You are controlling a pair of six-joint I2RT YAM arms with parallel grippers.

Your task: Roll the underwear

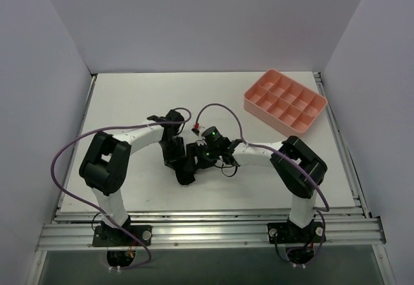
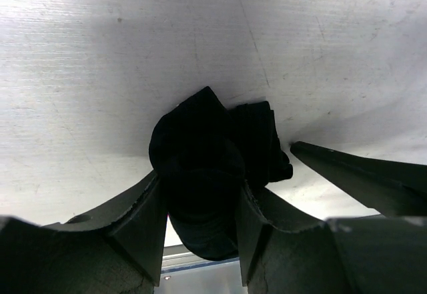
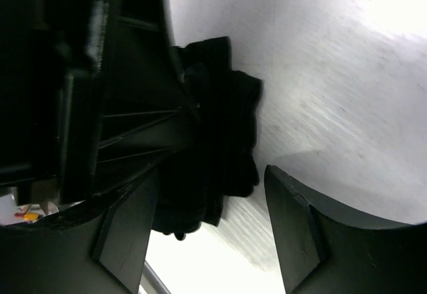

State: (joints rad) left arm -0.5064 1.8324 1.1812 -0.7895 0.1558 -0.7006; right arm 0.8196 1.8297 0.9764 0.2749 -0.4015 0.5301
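The black underwear [image 1: 185, 172] is bunched into a thick roll on the white table [image 1: 129, 104] between the two arms. In the left wrist view the roll [image 2: 207, 134] sits between the fingers of my left gripper [image 2: 200, 197], which is shut on it. My right gripper [image 3: 213, 184] is open; the underwear [image 3: 230, 127] lies against its left finger, with a bare gap to its right finger [image 3: 300, 227]. In the top view my left gripper [image 1: 178, 159] and my right gripper [image 1: 198, 156] meet at the bundle. A right finger [image 2: 363, 174] shows beside the roll.
A pink compartment tray [image 1: 272, 118] stands at the back right of the table. Purple cables [image 1: 223, 110] loop over both arms. White walls enclose the table on three sides, and a metal rail [image 1: 207, 230] runs along the near edge.
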